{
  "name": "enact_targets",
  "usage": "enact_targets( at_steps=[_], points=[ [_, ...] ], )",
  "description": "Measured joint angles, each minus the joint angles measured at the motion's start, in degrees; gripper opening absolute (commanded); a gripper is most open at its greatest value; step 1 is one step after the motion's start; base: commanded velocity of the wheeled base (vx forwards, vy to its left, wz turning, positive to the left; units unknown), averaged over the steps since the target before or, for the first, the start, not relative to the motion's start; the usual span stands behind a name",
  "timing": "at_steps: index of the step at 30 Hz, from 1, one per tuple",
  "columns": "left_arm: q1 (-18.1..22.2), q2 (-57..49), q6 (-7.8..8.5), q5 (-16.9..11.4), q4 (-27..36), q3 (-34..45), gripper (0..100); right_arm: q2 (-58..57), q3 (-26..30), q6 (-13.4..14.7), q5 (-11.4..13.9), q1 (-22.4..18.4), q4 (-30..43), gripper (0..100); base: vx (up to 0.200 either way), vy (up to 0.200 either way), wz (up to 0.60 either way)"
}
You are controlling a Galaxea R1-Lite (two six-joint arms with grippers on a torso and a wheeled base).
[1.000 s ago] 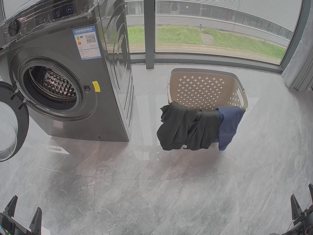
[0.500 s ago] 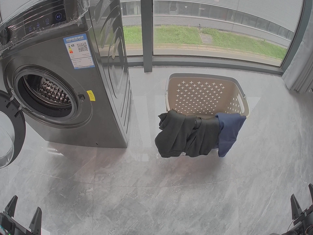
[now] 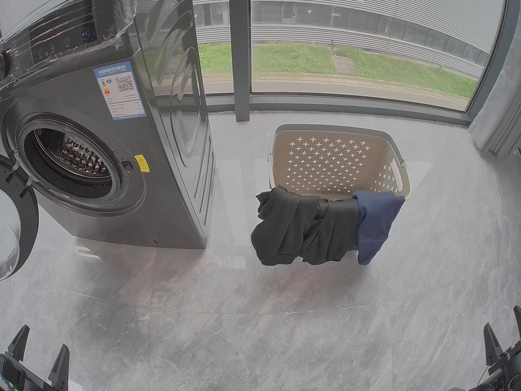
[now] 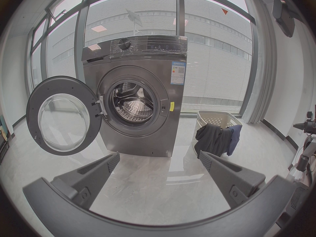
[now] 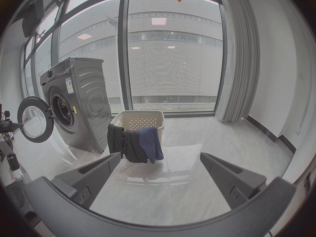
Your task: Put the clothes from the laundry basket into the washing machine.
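A beige laundry basket (image 3: 336, 158) stands on the floor by the window. Over its near rim hang a dark grey garment (image 3: 304, 232) and a blue garment (image 3: 374, 221). The grey washing machine (image 3: 108, 137) is at the left, its drum (image 3: 70, 156) exposed and its round door (image 3: 13, 224) swung open to the left. My left gripper (image 3: 39, 354) is open at the lower left, far from the clothes. At the lower right my right gripper (image 3: 504, 332) is open too. The left wrist view looks at the machine (image 4: 138, 102) and basket (image 4: 217, 119). The right wrist view faces the basket (image 5: 140, 120) and clothes (image 5: 135, 144).
A tall window with a dark pillar (image 3: 239, 44) runs behind the basket, and a pale curtain (image 3: 502, 115) hangs at the right. Open grey marble floor (image 3: 260, 321) lies between me and the basket and machine.
The whole head view has shifted: machine and basket sit further left and slightly lower than a second ago, so the camera moved. Both grippers keep their places in the frame.
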Motion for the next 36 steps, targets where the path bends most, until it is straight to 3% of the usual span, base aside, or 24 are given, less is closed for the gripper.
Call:
enact_targets(
  at_steps=[4, 13, 22, 28, 36],
  points=[
    [0.0, 0.0, -0.06, 0.0, 0.0, 0.0, 100, 0.0, 0.0, 0.0, 0.0, 0.0, 0.0, 100, 0.0, -0.2, 0.0],
    [0.0, 0.0, -0.01, 0.0, 0.0, 0.0, 100, 0.0, 0.0, 0.0, 0.0, 0.0, 0.0, 100, 0.0, 0.0, 0.0],
    [-0.1, 0.0, 0.0, 0.0, 0.0, 0.0, 100, 0.0, 0.0, 0.0, 0.0, 0.0, 0.0, 100, 0.2, 0.0, 0.0],
    [-0.1, 0.0, -0.04, 0.0, 0.0, 0.0, 100, 0.0, 0.0, 0.0, 0.0, -0.1, 0.0, 100, 0.0, 0.0, 0.0],
    [0.0, 0.0, 0.0, 0.1, 0.0, 0.0, 100, 0.0, 0.0, 0.0, 0.0, 0.0, 0.0, 100, 0.0, -0.2, 0.0]
  ],
)
